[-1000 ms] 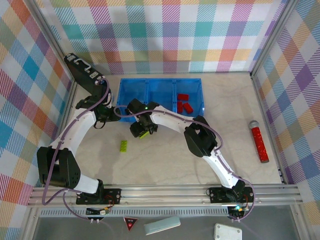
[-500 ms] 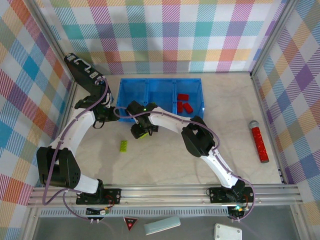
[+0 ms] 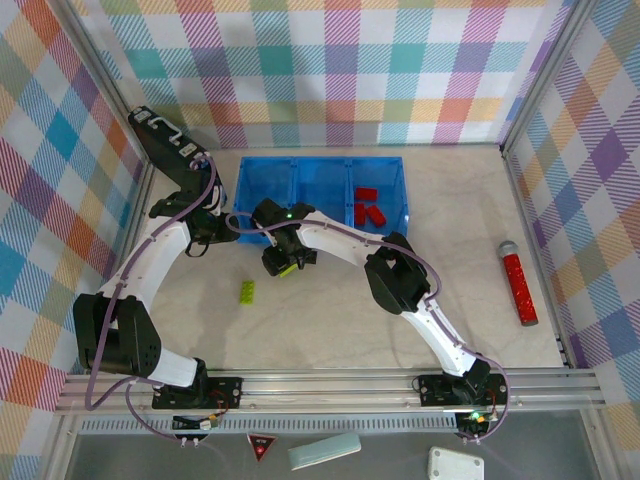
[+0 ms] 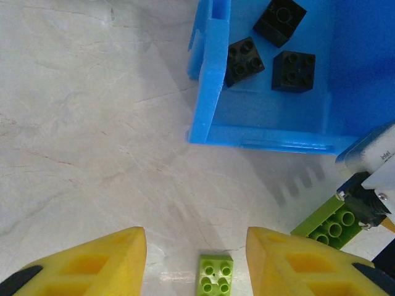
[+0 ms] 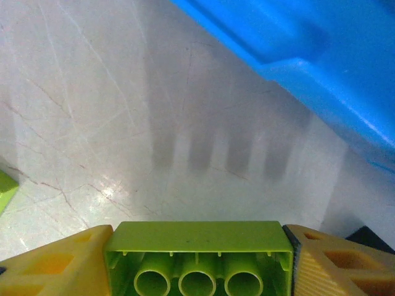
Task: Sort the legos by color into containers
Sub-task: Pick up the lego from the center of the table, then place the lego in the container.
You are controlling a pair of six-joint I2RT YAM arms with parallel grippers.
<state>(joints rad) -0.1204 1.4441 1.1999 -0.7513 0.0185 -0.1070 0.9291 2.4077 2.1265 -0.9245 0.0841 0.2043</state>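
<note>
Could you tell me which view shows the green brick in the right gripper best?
Right wrist: the green brick sits large at the frame's bottom between the fingers of the right gripper, its underside tubes clear. Left wrist catches one end at the right edge; top external shows a small green patch.

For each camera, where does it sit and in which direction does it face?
Top external: above and behind the bases, looking down on the table; left arm, right arm and blue tray show.
Left wrist: on the left arm, facing down at the tray's corner holding black legos; left gripper open above a loose green lego.
Right wrist: on the right arm, facing down at the table; right gripper clamps a lime-green brick.
Shared: both wrist views show that held brick.
</note>
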